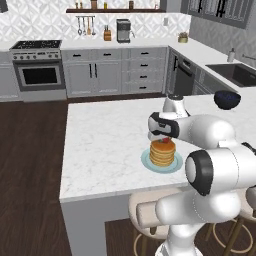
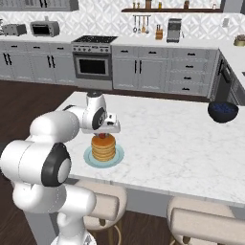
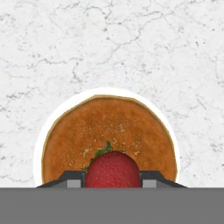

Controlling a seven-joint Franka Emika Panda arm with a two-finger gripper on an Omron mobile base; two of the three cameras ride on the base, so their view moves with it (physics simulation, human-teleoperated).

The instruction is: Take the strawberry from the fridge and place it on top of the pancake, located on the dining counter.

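Strawberry (image 3: 113,169) pinched between the two finger tips of the robot's hand (image 3: 113,180), poised directly over the pancake (image 3: 109,135) stack on its pale plate (image 3: 40,144). Seen along the hand, the fruit sits red and round with its green leaves pointing toward the middle of the top pancake, so the drop point lies straight ahead of the fingers, along the line they already face; the berry covers the nearer part of the brown disc, slightly off its centre. From the base cameras the hand (image 1: 161,136) hangs just above the pancake (image 1: 162,152), a speck of red showing beneath it, though whether the fruit already touches the top cannot be told (the gap is too small to read from either side). The likely remaining move is a short lowering and a release, and the risk is the round berry rolling off toward the plate's edge.

The plate (image 2: 117,155) stands on the surface (image 2: 182,143), a white island top veined in grey, near the edge closest to the robot, with padded stools (image 2: 98,206) tucked below. A dark bowl (image 2: 222,111) rests well apart at the far right. Beyond lie dark wood flooring, grey cabinets, a stove (image 1: 39,67) and a coffee machine (image 1: 123,30) against a patterned wall
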